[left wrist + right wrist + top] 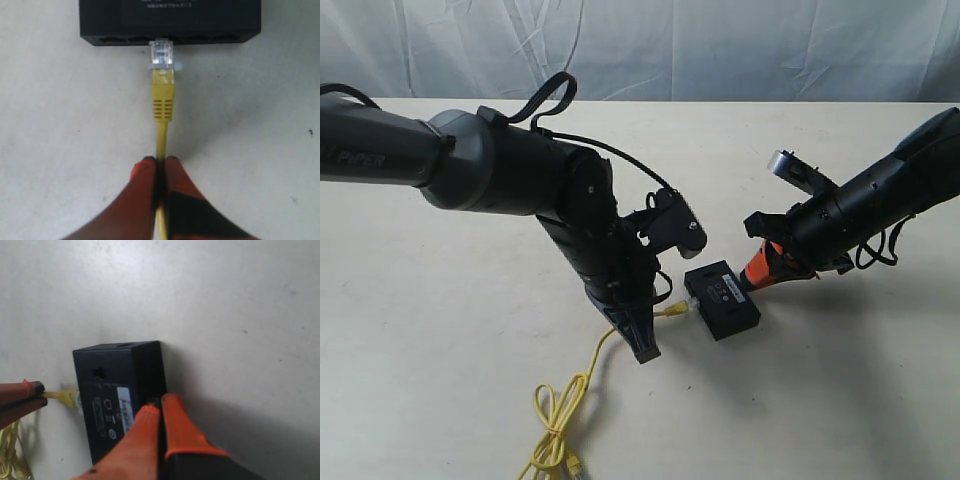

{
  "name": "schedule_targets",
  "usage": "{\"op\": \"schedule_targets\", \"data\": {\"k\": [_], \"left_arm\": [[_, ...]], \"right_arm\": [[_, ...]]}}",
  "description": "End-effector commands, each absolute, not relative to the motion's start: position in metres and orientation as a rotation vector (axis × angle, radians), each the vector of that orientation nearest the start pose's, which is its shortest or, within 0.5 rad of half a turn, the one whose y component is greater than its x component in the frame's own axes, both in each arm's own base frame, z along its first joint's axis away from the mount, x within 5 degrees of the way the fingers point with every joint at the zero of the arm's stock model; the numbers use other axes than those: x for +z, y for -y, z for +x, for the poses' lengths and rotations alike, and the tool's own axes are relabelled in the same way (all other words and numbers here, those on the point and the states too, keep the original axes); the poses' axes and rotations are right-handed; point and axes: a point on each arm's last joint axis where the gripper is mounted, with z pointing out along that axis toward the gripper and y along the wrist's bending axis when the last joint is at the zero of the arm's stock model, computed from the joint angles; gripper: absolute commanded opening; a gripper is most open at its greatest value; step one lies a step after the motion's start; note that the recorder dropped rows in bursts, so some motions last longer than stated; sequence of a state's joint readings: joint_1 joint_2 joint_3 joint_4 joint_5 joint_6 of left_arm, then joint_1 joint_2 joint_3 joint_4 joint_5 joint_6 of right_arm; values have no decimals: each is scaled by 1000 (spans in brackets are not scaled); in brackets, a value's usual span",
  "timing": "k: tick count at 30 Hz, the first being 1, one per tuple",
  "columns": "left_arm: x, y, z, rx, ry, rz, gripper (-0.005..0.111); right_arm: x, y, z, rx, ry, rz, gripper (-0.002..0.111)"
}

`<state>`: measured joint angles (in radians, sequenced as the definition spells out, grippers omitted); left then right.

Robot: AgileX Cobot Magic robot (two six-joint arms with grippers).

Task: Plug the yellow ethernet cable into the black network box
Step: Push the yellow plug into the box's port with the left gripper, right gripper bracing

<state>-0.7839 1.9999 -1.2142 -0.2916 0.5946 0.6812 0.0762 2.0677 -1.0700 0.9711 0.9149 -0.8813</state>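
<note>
Orange fingertips of my left gripper are pinched together on the yellow ethernet cable, gripping the cord a little behind its yellow boot. Ahead of the boot, the clear plug has its nose at a port in the long side face of the black network box. Most of the clear body shows outside the port, so I judge the plug is at the mouth but not yet seated.

My right gripper has its fingers together with nothing between them that I can see. Its tips rest against the opposite, right-hand side of the box, which I take to be a brace.

The box lies flat on the pale table, near the middle of the scene, between my two arms. Its long axis runs far to near, swung slightly to the right at the near end, and its port face looks left. The held stretch of cable lies along the table and points right, roughly square to that face. The slack trails off near and left into a loose loop at the near edge.

I judge this to be the insertion step. The next move calls for a straight push to the right along the plug's own axis. The cord must stay stiff and level so the plug does not cock in the port, and the right fingers need to hold firm so the box cannot slide away.
</note>
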Motion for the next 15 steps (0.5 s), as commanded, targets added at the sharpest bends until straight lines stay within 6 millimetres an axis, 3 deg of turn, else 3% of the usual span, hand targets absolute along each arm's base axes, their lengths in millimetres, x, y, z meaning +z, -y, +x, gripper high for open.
{"op": "schedule_targets", "data": {"k": [1,15], "left_arm": [[134,284,260,-311,-2330,1688,0],[134,285,261,-312,-2302,1700,0]], "right_arm": [[100,-84,337,1069,-2868,-355,-1],[100,-84,337,1066,-2868,-354,-1]]}}
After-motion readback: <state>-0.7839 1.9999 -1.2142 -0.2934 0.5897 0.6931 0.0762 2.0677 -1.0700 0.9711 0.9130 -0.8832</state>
